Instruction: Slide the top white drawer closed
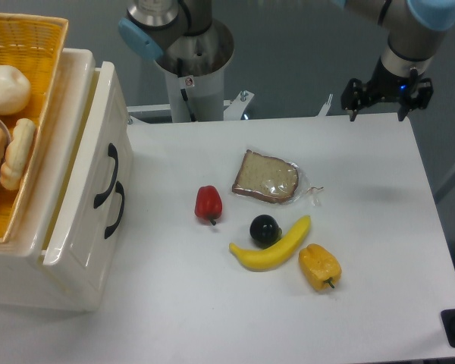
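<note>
Gripper (378,101) is hanging over the far right edge of the table (379,227), fingers spread apart, pinching nothing, well apart from the cabinet. The top white drawer (87,174) is sitting at the left side of the frame, pulled out from the cabinet (19,280), its front panel standing proud of the body with a gap showing along the top edge. Its curved black handle (106,177) is facing the table; the lower drawer's handle (117,210) is showing just below and beside it. A yellow wicker basket (30,45) is resting on top of the cabinet, holding a pale round item (6,89) and some bread-like pieces (17,154); the rest of its contents are running out of frame. On the table, mid-area: a bagged bread slice (267,177) is lying nearest the back, a red pepper (208,203) is sitting to its left and closer to the drawer, a dark round fruit (265,229) is touching the banana (271,246), and a yellow-orange pepper (319,266) is lying just beside the banana's right end. The arm's base column (186,64) is standing behind the table's far edge.
</note>
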